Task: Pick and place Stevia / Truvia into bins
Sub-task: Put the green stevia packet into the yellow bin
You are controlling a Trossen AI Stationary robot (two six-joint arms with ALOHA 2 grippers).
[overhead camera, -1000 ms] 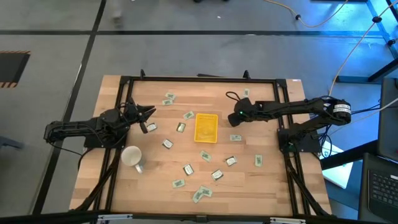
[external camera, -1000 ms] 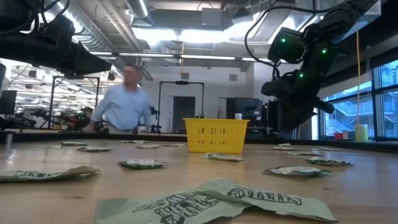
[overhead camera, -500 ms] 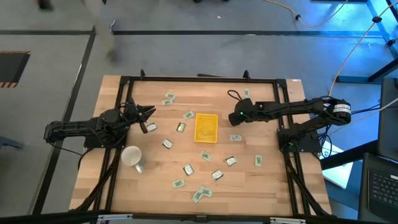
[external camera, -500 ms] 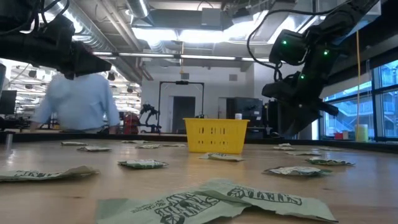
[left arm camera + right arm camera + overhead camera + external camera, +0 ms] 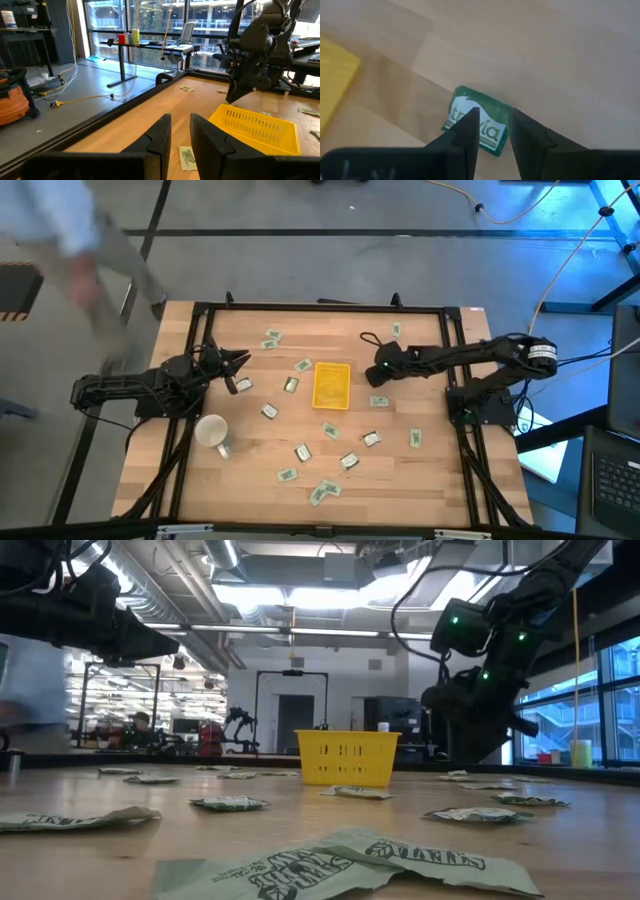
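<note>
Several Stevia / Truvia packets point(image 5: 302, 451) lie flat and scattered on the wooden table. The yellow bin point(image 5: 331, 385) stands near the table's middle. My right gripper point(image 5: 377, 372) hangs just right of the bin, slanting down, open. In its wrist view its fingertips point(image 5: 470, 117) frame one green-and-white packet point(image 5: 487, 131) lying on the wood; I cannot tell whether they touch it. My left gripper point(image 5: 243, 370) waits at the table's left side, level, open and holding nothing point(image 5: 180, 125).
A white mug point(image 5: 212, 431) lies at the near left. A black frame point(image 5: 320, 307) borders the table. The bin point(image 5: 346, 758) shows mid-table in the low view, with packets point(image 5: 230, 804) in front of it. A person moves past the table's far left corner point(image 5: 70, 230).
A person beyond the table's far side has walked toward the left. Both arms stay about where they were.
</note>
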